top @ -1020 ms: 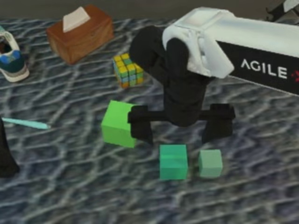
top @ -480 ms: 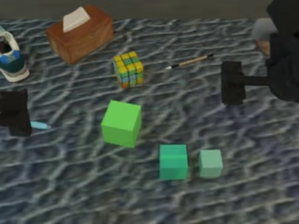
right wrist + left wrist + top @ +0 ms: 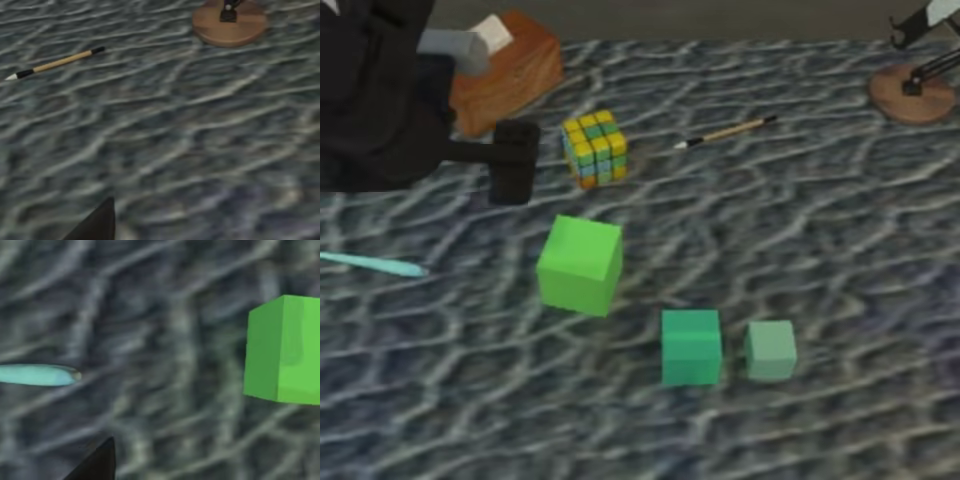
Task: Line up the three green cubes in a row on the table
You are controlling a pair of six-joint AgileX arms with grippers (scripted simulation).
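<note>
Three green cubes rest on the table. The large lime cube stands left of centre. The emerald cube and the small mint cube sit side by side nearer the front, a small gap between them; the lime cube is offset behind and to their left. My left gripper hovers open and empty at the back left, behind and left of the lime cube, with one finger showing. My right gripper is out of the top view; its wrist view shows one fingertip over bare table.
A chequered puzzle cube sits just right of the left gripper's finger. A wooden tissue box is partly under the left arm. A thin brush, a teal stick and a round wooden base lie around.
The right arm, which hung over the cubes, has pulled away to the right and left the top view. The left arm has swung in over the back left. The cubes have not moved.
</note>
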